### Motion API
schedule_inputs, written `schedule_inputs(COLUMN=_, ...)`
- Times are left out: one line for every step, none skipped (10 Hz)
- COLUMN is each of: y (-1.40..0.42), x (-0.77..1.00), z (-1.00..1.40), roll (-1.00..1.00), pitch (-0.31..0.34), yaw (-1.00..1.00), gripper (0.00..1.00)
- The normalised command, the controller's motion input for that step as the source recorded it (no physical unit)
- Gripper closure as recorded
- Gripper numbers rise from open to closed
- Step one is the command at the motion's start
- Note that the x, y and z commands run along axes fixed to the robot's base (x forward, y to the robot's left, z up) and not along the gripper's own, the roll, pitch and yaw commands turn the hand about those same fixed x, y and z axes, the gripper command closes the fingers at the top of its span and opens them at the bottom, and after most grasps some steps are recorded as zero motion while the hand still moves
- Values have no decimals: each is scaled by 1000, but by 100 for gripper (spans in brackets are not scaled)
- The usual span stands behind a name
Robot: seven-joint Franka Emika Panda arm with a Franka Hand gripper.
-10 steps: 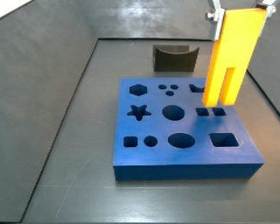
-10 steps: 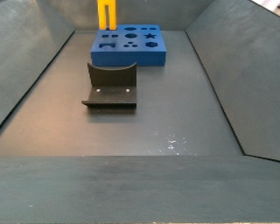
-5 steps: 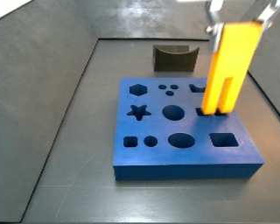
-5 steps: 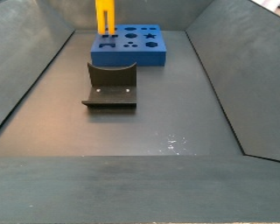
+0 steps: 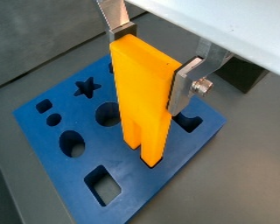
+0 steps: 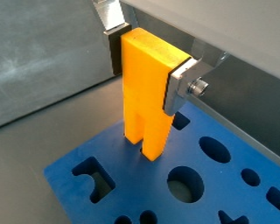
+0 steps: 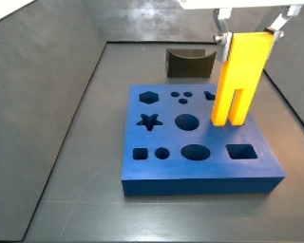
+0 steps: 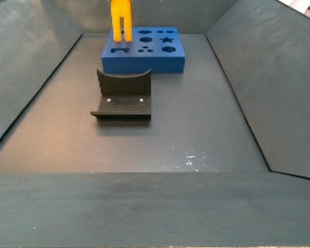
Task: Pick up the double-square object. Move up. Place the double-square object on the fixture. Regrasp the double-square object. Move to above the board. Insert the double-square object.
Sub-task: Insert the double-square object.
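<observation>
The gripper [image 7: 254,23] is shut on the top end of the double-square object [image 7: 239,78], a long yellow-orange bar held upright with its two prongs pointing down. In both wrist views the silver fingers [image 5: 185,84] clamp the bar's [image 5: 143,96] upper end [image 6: 149,79]. The prong tips reach the top of the blue board [image 7: 199,171] at its double-square cutout near the far right edge; how deep they sit cannot be told. In a side view the bar [image 8: 120,22] stands over the board's [image 8: 165,60] left part. The fixture [image 7: 190,64] stands behind the board.
The board's other cutouts, a star [image 7: 151,121], a hexagon [image 7: 148,97], circles [image 7: 188,121] and a square [image 7: 243,150], are open. The dark fixture with its base plate [image 8: 121,95] stands in front of the board in a side view. Grey bin walls rise around the floor.
The gripper has lowered the bar straight down: its prong tips, earlier above the board, now meet the cutout at the board's surface.
</observation>
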Motion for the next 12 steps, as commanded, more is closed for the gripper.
schedule_inputs(y=31, x=0, z=0, roll=0, pitch=0, yaw=0, gripper=100)
schedule_inputs(y=0, x=0, z=-57, roll=4, pitch=0, yaw=0, gripper=100)
schedule_inputs(y=-106, x=43, z=-509, roll=190, pitch=0, yaw=0, gripper=100)
schedule_inputs(y=-166, x=63, z=-803, roll=273, pitch=-26, yaw=0, gripper=100)
schedule_inputs(y=-166, x=46, z=-837, roll=246, pitch=-54, yaw=0, gripper=100)
schedule_inputs(y=-169, x=26, z=-854, roll=230, pitch=-67, yaw=0, gripper=100)
schedule_inputs(y=-131, x=0, z=-840, roll=237, pitch=-66, yaw=34, gripper=100)
schedule_inputs(y=114, x=0, z=0, roll=-56, pitch=21, yaw=0, gripper=100)
schedule_inputs(y=29, x=0, z=0, roll=-31, pitch=0, yaw=0, gripper=100)
schedule_inputs(y=0, x=0, z=0, roll=-13, pitch=0, yaw=0, gripper=100)
schedule_inputs(y=0, x=0, z=0, roll=0, pitch=0, yaw=0, gripper=0)
schedule_inputs(y=0, x=0, z=0, roll=0, pitch=0, yaw=0, gripper=0)
